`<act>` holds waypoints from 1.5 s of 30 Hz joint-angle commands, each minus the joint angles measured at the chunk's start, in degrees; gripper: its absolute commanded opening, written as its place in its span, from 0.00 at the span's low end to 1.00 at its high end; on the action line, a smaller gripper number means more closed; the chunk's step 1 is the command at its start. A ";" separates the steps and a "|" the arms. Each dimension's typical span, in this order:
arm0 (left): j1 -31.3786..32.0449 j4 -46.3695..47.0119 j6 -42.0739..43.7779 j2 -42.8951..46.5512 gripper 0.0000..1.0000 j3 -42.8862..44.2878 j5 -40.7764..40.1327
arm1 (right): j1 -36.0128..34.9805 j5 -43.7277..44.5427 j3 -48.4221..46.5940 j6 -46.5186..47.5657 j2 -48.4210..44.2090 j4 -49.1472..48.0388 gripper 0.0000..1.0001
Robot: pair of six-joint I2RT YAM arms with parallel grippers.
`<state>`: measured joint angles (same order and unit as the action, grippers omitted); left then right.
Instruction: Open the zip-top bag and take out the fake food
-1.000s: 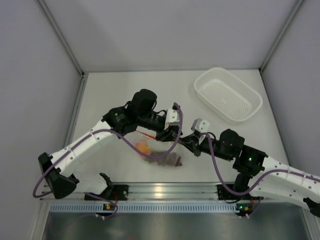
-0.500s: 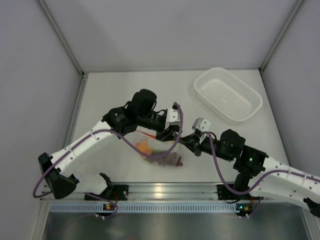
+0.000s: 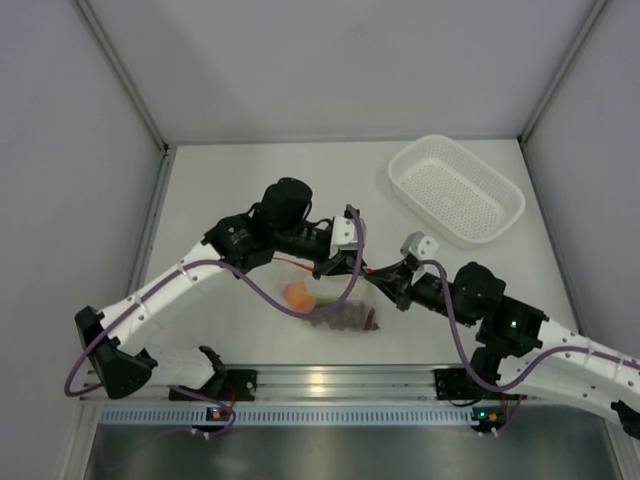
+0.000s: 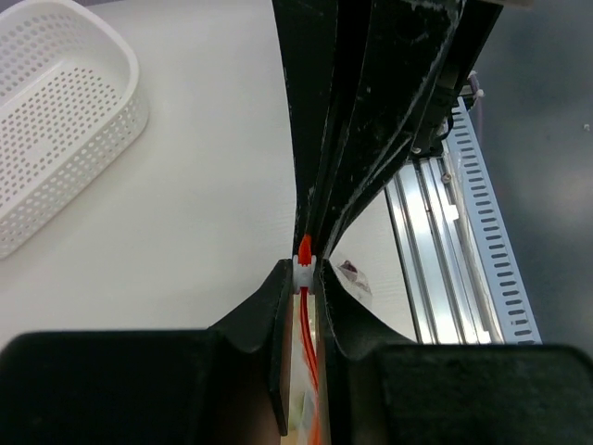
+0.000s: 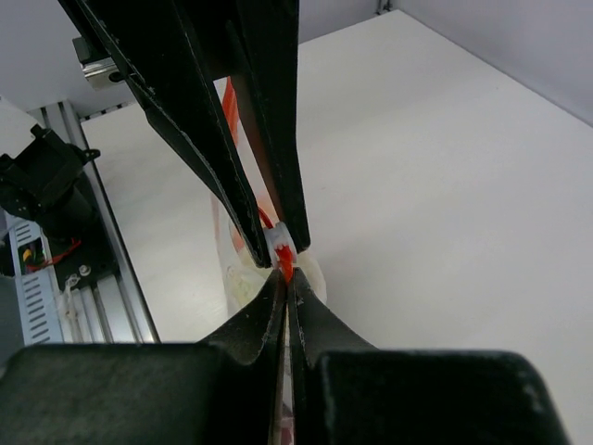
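The left gripper is pressed almost shut. Only a thin slot shows between its black fingers, and the orange-red zipper strip of the clear, crinkly plastic zip-top bag is pinched in that slot. Right at its fingertips sits a small white slider with a red tip.

The right gripper meets it nose to nose from the opposite side. Its jaws are likewise closed to a hairline gap on the same strip, and the white slider is touching its tips. In each wrist view the other arm's fingers run down from the top of the picture and converge on that slider, so the two pairs of tips touch or nearly touch.

In the top view the bag hangs below and between the two grippers, slumping toward the near edge of the white table. The toy food is inside it. A round orange-pink fruit lies under the left gripper. A green stalk lies just beside the fruit, on the side toward the right gripper. A dark purple-red grape bunch lies nearest the aluminium rail that carries the arm bases.

Well apart from both grippers, beyond the right one toward the far right corner, stands a white perforated plastic basket. A purple cable from the left arm loops across the bag.
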<state>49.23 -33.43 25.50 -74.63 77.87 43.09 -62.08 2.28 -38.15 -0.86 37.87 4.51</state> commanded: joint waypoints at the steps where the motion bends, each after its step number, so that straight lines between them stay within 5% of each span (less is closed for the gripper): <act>1: -0.89 -0.14 1.83 1.86 0.00 0.00 -0.55 | -0.32 3.16 -0.35 -2.04 -5.43 -5.74 0.00; 26: -14.42 -6.03 7.46 1.60 0.00 -0.08 3.23 | -0.32 12.57 -10.10 -3.88 -20.38 21.40 0.00; 38: -17.94 -8.84 7.82 -0.69 0.01 -1.31 -3.71 | -0.41 13.80 -11.25 -4.58 -19.59 21.42 0.00; 45: -17.94 -11.74 7.81 0.45 0.13 -1.58 -6.87 | -0.32 11.60 -7.91 -4.94 -16.07 16.85 0.00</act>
<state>31.99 -43.31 31.75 -76.01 76.34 39.33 -62.08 14.46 -45.71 -5.17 21.26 28.23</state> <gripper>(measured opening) 0.161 0.006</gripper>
